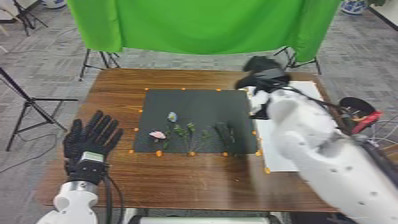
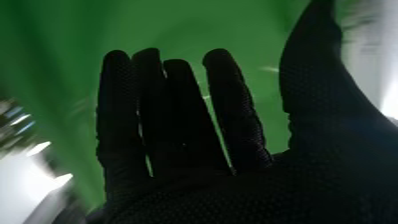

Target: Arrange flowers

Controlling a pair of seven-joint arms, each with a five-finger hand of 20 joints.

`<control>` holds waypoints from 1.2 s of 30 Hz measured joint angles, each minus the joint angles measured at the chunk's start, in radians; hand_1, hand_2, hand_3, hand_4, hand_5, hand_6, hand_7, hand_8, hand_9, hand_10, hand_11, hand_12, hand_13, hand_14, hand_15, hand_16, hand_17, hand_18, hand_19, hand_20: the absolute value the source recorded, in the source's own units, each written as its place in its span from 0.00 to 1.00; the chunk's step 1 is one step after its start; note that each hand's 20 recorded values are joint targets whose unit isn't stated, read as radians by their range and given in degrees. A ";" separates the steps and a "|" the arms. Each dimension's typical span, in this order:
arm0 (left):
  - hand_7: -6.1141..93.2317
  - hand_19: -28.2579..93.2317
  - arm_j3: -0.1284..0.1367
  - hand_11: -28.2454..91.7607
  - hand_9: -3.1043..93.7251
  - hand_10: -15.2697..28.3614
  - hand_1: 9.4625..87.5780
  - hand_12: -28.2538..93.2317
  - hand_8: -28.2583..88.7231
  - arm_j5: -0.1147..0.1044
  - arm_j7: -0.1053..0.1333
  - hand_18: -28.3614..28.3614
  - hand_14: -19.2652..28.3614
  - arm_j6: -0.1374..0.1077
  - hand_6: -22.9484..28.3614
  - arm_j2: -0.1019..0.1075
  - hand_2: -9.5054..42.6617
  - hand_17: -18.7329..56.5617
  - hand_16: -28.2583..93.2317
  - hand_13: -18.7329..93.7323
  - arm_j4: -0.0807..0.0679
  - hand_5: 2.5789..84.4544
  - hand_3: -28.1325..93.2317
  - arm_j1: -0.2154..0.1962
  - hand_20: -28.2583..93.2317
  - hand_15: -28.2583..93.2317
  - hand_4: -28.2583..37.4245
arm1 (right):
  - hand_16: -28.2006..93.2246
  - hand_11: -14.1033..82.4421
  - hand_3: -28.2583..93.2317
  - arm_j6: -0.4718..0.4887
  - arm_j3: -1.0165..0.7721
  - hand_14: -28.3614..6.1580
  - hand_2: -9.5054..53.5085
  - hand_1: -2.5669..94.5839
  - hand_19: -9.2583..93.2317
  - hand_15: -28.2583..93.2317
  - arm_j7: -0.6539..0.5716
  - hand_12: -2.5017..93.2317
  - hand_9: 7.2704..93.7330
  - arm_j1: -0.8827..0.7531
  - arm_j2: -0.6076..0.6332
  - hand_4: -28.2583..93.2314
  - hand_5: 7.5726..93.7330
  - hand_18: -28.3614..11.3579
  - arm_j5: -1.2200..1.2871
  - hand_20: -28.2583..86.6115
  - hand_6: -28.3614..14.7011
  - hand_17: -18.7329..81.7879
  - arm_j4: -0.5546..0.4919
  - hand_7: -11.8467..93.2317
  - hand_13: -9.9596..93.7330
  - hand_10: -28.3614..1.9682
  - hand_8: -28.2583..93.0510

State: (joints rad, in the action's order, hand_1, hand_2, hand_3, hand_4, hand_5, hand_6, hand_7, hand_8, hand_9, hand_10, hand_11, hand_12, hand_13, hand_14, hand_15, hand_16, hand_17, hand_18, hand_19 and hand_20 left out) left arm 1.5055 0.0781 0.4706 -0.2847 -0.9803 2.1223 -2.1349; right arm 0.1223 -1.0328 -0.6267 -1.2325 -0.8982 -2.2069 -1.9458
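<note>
A pink flower, blue flower and stems lie on the dark mat. The left hand has fingers spread; the right hand's are straight, slightly apart. Its arm overhangs the white sheet.

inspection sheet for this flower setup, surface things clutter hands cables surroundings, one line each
surface: brown wooden table with a dark mat, orange spots along its edges, white sheet to its right
job's things: pink flower, pale blue flower, green stems and darker stems, all on the mat
clutter: dark and red items beyond the table's right edge
hands: left and right both open, fingers straight
cables: dark cable beside the left arm
surroundings: green cloth, stands, grey carpet
</note>
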 measured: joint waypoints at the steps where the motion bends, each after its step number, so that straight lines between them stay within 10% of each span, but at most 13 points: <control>1: 0.21 0.54 0.004 0.44 0.38 0.73 0.20 0.32 0.17 0.000 0.005 0.77 0.77 0.002 0.65 0.003 0.48 0.16 0.17 0.38 0.002 0.47 0.81 -0.003 0.30 0.58 0.00 | 0.35 0.22 0.89 0.024 -0.051 0.33 0.02 0.40 0.67 0.41 -0.002 0.15 0.44 -0.029 0.032 0.00 0.50 0.20 -0.002 0.44 0.53 0.35 -0.011 0.24 0.47 0.34 0.14; 6: 0.21 0.54 0.037 0.44 0.38 0.73 0.20 0.32 0.17 -0.003 0.016 0.77 0.77 0.007 0.65 0.002 0.47 0.16 0.17 0.38 0.018 0.47 0.81 -0.029 0.30 0.58 0.00 | 0.35 0.21 0.90 0.238 -0.308 0.38 0.03 0.41 0.65 0.37 -0.025 0.14 0.41 -0.195 0.169 0.00 0.49 0.22 0.052 0.43 0.50 0.36 -0.064 0.23 0.48 0.39 0.14; 14: 0.21 0.54 0.046 0.44 0.38 0.73 0.20 0.33 0.17 -0.004 0.019 0.77 0.77 0.009 0.65 -0.007 0.47 0.16 0.17 0.38 0.021 0.46 0.81 -0.055 0.30 0.58 0.00 | 0.36 0.23 0.92 0.035 -0.395 0.46 0.07 0.45 0.69 0.32 0.001 0.10 0.33 -0.315 0.205 0.00 0.37 0.25 0.071 0.44 0.42 0.39 0.103 0.21 0.45 0.50 0.13; 21: 0.21 0.54 0.044 0.44 0.38 0.73 0.20 0.33 0.17 -0.005 0.018 0.77 0.77 0.008 0.65 -0.020 0.47 0.16 0.17 0.38 0.020 0.46 0.81 -0.055 0.30 0.58 0.00 | 0.37 0.25 0.91 0.242 -0.379 0.45 0.06 0.46 0.80 0.38 0.016 0.10 0.35 -0.280 0.176 0.00 0.37 0.19 0.096 0.49 0.48 0.42 0.199 0.22 0.50 0.53 0.13; 29: 0.21 0.54 0.036 0.45 0.38 0.73 0.20 0.33 0.17 -0.004 0.017 0.77 0.77 0.008 0.65 -0.022 0.48 0.16 0.17 0.38 0.020 0.47 0.81 -0.053 0.31 0.58 0.00 | 0.48 0.28 0.84 0.316 -0.366 0.61 0.00 0.59 0.86 0.47 0.022 0.21 0.72 -0.245 0.143 0.00 0.64 0.22 0.192 0.55 0.67 0.49 0.256 0.30 0.72 0.58 0.16; 36: 0.21 0.54 0.034 0.45 0.39 0.73 0.20 0.32 0.17 -0.004 0.014 0.77 0.77 0.007 0.65 -0.026 0.48 0.16 0.17 0.38 0.020 0.47 0.81 -0.053 0.30 0.58 0.00 | 0.59 0.23 0.82 0.173 -0.361 0.66 0.00 0.68 0.89 0.50 0.074 0.42 0.91 -0.298 0.143 0.00 0.77 0.26 0.060 0.60 0.72 0.51 0.255 0.39 0.80 0.64 0.22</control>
State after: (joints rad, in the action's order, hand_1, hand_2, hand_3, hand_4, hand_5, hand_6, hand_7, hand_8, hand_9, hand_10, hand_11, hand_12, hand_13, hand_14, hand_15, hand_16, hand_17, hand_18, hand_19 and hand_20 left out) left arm 1.5398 0.0741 0.4851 -0.2779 -1.0064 2.1419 -2.1882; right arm 0.2955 -1.3939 -0.5529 -1.5302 -0.7556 -2.1465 -1.6909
